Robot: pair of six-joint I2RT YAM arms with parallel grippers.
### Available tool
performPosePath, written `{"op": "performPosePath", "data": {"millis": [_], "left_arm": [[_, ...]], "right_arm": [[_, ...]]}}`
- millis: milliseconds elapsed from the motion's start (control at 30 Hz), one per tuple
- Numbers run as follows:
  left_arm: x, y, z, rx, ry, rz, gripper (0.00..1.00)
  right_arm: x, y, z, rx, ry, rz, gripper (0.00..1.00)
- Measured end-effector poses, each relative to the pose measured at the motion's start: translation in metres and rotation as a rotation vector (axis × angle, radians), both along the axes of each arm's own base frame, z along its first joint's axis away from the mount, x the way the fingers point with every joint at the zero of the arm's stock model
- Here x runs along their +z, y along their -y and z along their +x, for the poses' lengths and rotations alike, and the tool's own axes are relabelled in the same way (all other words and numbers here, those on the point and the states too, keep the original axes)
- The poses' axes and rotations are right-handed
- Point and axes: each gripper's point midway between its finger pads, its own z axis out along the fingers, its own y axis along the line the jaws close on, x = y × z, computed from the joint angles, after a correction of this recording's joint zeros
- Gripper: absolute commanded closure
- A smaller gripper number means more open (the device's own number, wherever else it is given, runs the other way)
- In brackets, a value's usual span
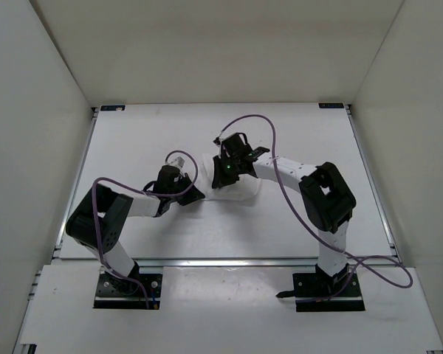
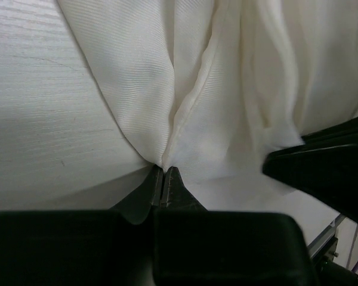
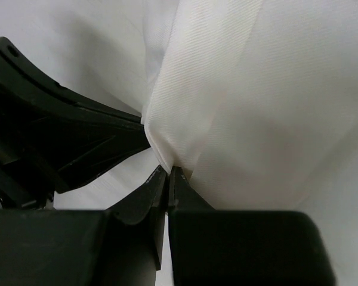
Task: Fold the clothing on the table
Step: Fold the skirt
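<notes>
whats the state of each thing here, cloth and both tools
clothing: bunched and creased near the middle of the table, between the two arms, not laid flat
left tool: shut, pinching a fold of the clothing at its tips
right tool: shut, pinching an edge of the clothing at its tips

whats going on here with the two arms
Two robot arms are folding the white clothing in the middle of the table. The left hand is shut, pinching a creased edge of it, and the right hand is shut on another fold. The clothing sits bunched between them, not yet neatly folded.
</notes>
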Motion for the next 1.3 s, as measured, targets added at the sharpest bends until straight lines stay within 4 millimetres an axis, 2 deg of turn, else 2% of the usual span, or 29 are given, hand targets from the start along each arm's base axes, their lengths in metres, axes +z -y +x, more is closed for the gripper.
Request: {"op": "performPosePath", "data": {"millis": [33,100,133,167,233,267,367,467,533,567,600,667,700,767,833,967,1000,1067,1100,1133,1200,1300], "left_arm": [[0.0,0.0,0.0,0.0,0.002,-0.002,1.0],[0.0,-0.001,0.0,-0.001,0.004,-0.006,0.79],[0.0,-0.002,0.0,-0.001,0.005,-0.007,0.66],[0.0,-0.001,-0.001,-0.002,0.006,-0.016,0.6],[0.005,-0.001,0.001,-0.003,0.019,-0.036,0.5],[0.006,-0.001,0.001,-0.003,0.023,-0.039,0.45],[0.013,-0.009,0.002,0.02,0.035,-0.062,0.39],[0.014,-0.013,-0.006,0.032,0.025,-0.078,0.38],[0.018,-0.015,-0.013,0.033,0.019,-0.085,0.38],[0.021,-0.016,-0.016,0.034,0.019,-0.088,0.38],[0.024,-0.018,-0.017,0.038,0.021,-0.093,0.37],[0.032,-0.02,-0.022,0.039,0.027,-0.103,0.37],[0.036,-0.021,-0.025,0.039,0.029,-0.107,0.38],[0.047,-0.025,-0.029,0.045,0.042,-0.116,0.36],[0.062,-0.03,-0.033,0.054,0.068,-0.125,0.33],[0.1,-0.049,-0.038,0.093,0.162,-0.15,0.27],[0.11,-0.056,-0.038,0.109,0.186,-0.153,0.24],[0.122,-0.07,-0.041,0.134,0.222,-0.149,0.01],[0.125,-0.076,-0.044,0.143,0.231,-0.141,0.02],[0.127,-0.079,-0.047,0.148,0.235,-0.134,0.01],[0.127,-0.082,-0.057,0.133,0.225,-0.117,0.01],[0.119,-0.08,-0.07,0.082,0.182,-0.091,0.01]], "right_arm": [[-0.005,-0.004,-0.002,0.007,-0.01,-0.002,0.99],[-0.013,-0.011,-0.007,0.027,-0.032,-0.002,0.98],[-0.015,-0.015,-0.009,0.041,-0.042,0.004,0.89],[-0.017,-0.021,-0.011,0.056,-0.051,0.017,0.8],[-0.016,-0.029,-0.013,0.08,-0.057,0.043,0.67],[-0.014,-0.031,-0.014,0.09,-0.06,0.055,0.65],[0.004,-0.034,-0.012,0.12,-0.024,0.102,0.6],[0.037,-0.034,-0.012,0.136,0.049,0.178,0.57],[0.066,-0.026,-0.021,0.142,0.093,0.246,0.6],[0.081,-0.018,-0.024,0.136,0.11,0.286,0.68],[0.095,-0.009,-0.024,0.124,0.129,0.326,0.81],[0.114,0.013,-0.016,0.082,0.172,0.407,1.0],[0.116,0.025,-0.01,0.057,0.182,0.434,1.0],[0.108,0.044,0.003,-0.001,0.172,0.475,1.0],[0.084,0.05,0.007,-0.025,0.115,0.501,1.0],[0.024,0.035,0.0,-0.013,-0.061,0.519,0.99],[0.01,0.031,-0.003,-0.018,-0.105,0.511,1.0],[-0.017,0.025,-0.005,-0.035,-0.173,0.475,1.0],[-0.027,0.024,-0.003,-0.048,-0.198,0.453,1.0],[-0.034,0.022,0.0,-0.057,-0.214,0.434,1.0],[-0.034,0.016,0.008,-0.058,-0.217,0.416,1.0],[-0.011,0.016,0.017,-0.05,-0.161,0.415,1.0]]}}
